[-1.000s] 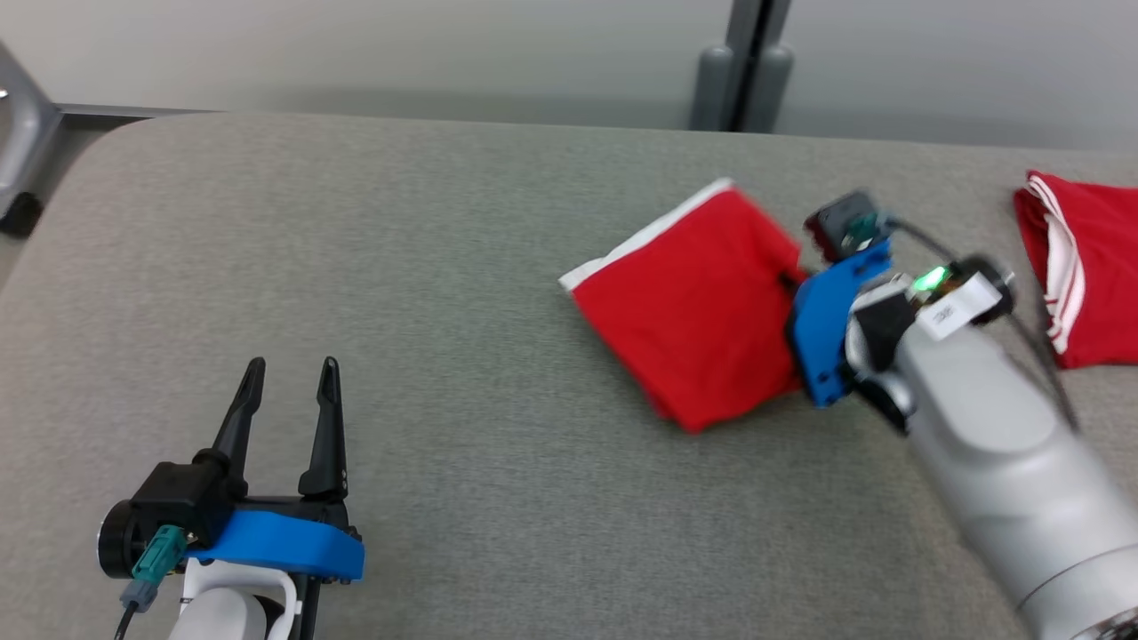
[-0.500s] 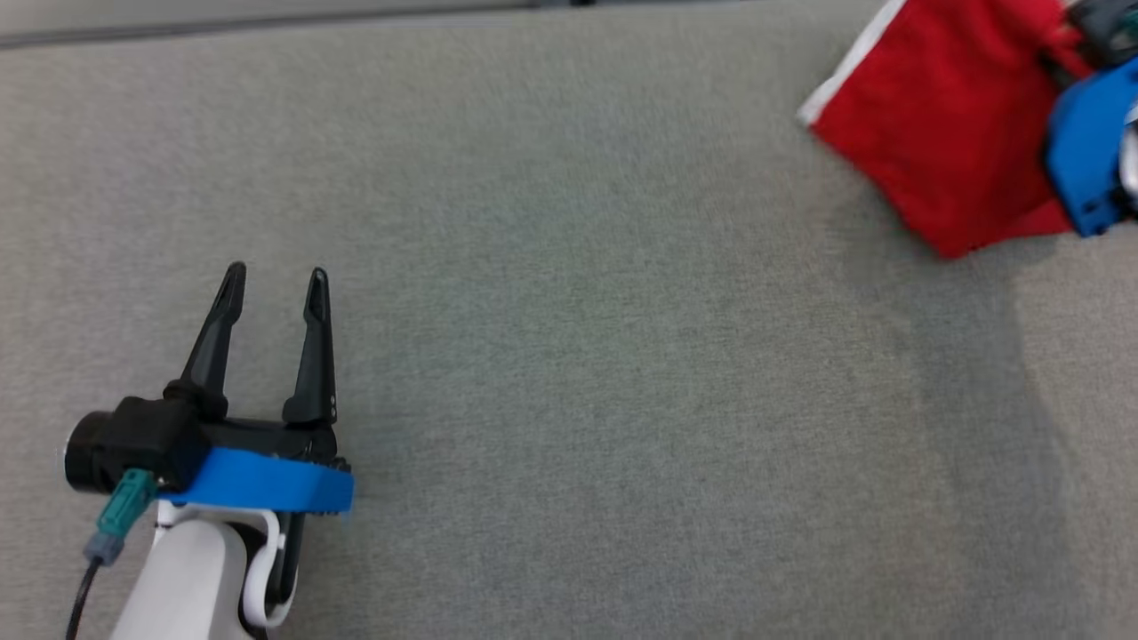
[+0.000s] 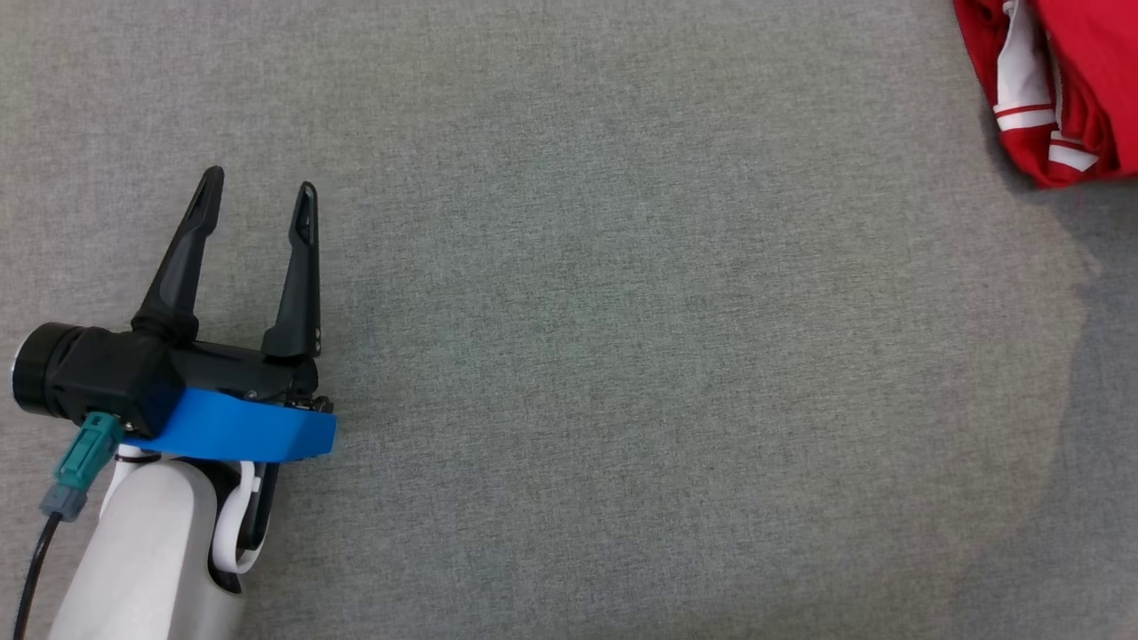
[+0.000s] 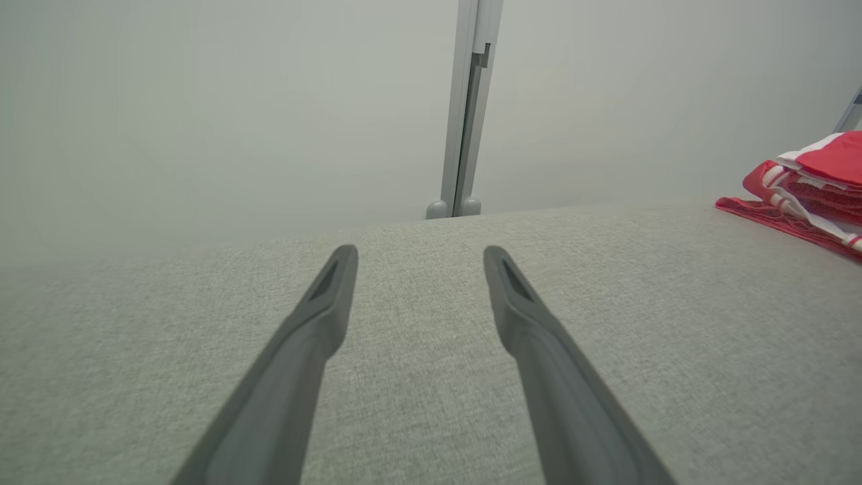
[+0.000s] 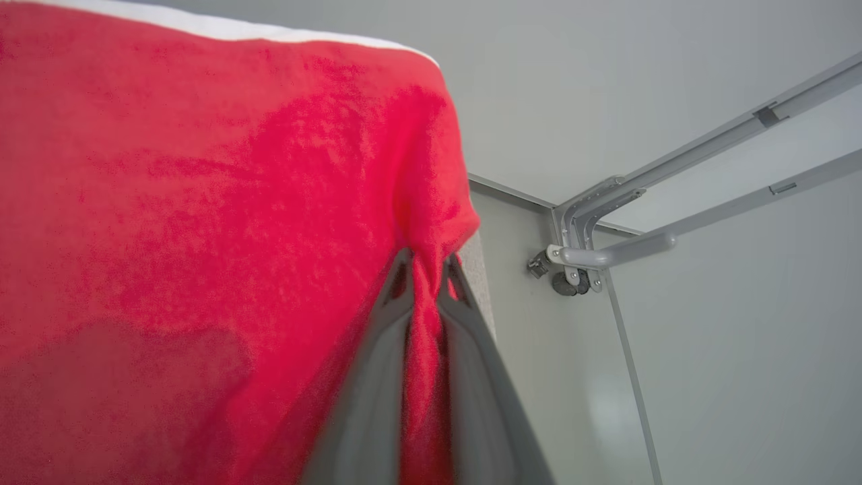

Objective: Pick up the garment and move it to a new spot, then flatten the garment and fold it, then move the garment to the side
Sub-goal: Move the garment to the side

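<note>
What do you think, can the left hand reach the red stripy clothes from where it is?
Probably not without a long stretch. The open left hand is far across the grey surface from the red stripy clothes. Nothing lies between them, though, so the way looks free.

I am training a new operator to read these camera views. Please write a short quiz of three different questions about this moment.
1. True or false: the left gripper is holding red cloth.
2. What does the right gripper pinch between its fingers? A) a fold of the red garment; B) a white towel; C) nothing.
3. Fill in the word: in the head view, the striped red pile lies at the upper ____ corner.
Key: 1 false, its jaws stand open over bare grey surface; 2 A; 3 right.
</note>
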### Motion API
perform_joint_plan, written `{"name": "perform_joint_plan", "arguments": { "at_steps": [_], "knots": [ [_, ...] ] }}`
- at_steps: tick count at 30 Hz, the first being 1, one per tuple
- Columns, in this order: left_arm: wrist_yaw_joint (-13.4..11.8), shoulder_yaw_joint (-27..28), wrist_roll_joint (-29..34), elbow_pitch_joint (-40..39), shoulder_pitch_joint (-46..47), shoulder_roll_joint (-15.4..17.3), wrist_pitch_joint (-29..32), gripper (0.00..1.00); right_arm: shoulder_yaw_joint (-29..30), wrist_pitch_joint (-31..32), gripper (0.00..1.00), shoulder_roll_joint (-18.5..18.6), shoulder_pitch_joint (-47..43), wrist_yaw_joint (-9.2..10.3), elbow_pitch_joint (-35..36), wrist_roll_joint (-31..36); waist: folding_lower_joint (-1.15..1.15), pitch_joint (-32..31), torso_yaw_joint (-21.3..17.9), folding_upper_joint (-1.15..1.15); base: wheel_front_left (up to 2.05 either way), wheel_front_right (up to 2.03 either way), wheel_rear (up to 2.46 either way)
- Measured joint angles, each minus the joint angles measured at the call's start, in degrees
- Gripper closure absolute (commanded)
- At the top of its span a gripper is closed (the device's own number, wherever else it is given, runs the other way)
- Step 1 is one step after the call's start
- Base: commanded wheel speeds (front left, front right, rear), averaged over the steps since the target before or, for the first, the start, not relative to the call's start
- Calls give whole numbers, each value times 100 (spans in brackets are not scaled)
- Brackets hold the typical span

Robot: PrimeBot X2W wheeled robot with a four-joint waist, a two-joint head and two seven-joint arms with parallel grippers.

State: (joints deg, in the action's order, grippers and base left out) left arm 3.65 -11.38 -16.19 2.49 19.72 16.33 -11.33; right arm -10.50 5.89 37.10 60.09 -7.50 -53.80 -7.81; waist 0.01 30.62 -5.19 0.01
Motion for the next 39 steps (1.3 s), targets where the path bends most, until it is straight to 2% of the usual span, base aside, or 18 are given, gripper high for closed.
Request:
{"name": "perform_joint_plan", "arguments": {
  "at_steps": [3, 4, 5, 11, 17, 22, 27, 32, 35, 39],
  "knots": [
    [-4, 5, 0, -51, 5, 49, 46, 0, 552, -114, 100, -220, -112, 0, -274, 287, 0, 48, 42, 0, 0, 0, 0],
    [-7, 5, -1, -53, 5, 64, 60, 0, 722, -156, 65, -291, -141, 0, -315, 381, 0, 52, 56, 0, 0, 0, 0],
    [-8, 4, -1, -58, 5, 68, 65, 0, 889, -177, 2, -369, -164, -1, -366, 495, 0, 49, 68, 0, 0, 0, 0],
    [-20, -25, -16, -43, -3, 83, 107, 0, 1672, -314, 0, -668, -249, 0, -433, 1190, 0, -118, 158, 0, 0, 0, 0],
    [-65, -64, -97, 232, -149, -38, -19, 0, 2162, -871, 0, -1294, -569, 0, -43, 1392, -1, -611, 278, -2, 0, 0, 0],
    [-114, -42, -244, 523, -443, -166, -148, 0, 2009, -1438, 0, -1803, -1209, 0, 403, 1131, -2, -1171, 353, -3, 0, 0, 0],
    [-168, 14, -303, 747, -816, -215, -257, 0, 1510, -1724, 0, -2213, -2128, 0, 1200, 570, -2, -1697, 389, -3, 0, 0, 0],
    [-226, 97, -387, 911, -1206, -314, -320, 0, 1122, -1761, 0, -2464, -3218, 0, 2319, 144, -2, -2193, 451, -3, 0, 0, 0],
    [-261, 119, -398, 1007, -1397, -326, -339, 0, 972, -1537, 0, -2537, -3817, 0, 2913, -29, -2, -2449, 506, -3, 0, 0, 0],
    [-260, 147, -426, 1114, -1566, -310, -347, 0, 1141, -1279, 0, -2648, -4533, 1, 3561, -135, -2, -2723, 603, -3, 0, 0, 0]
  ]
}}
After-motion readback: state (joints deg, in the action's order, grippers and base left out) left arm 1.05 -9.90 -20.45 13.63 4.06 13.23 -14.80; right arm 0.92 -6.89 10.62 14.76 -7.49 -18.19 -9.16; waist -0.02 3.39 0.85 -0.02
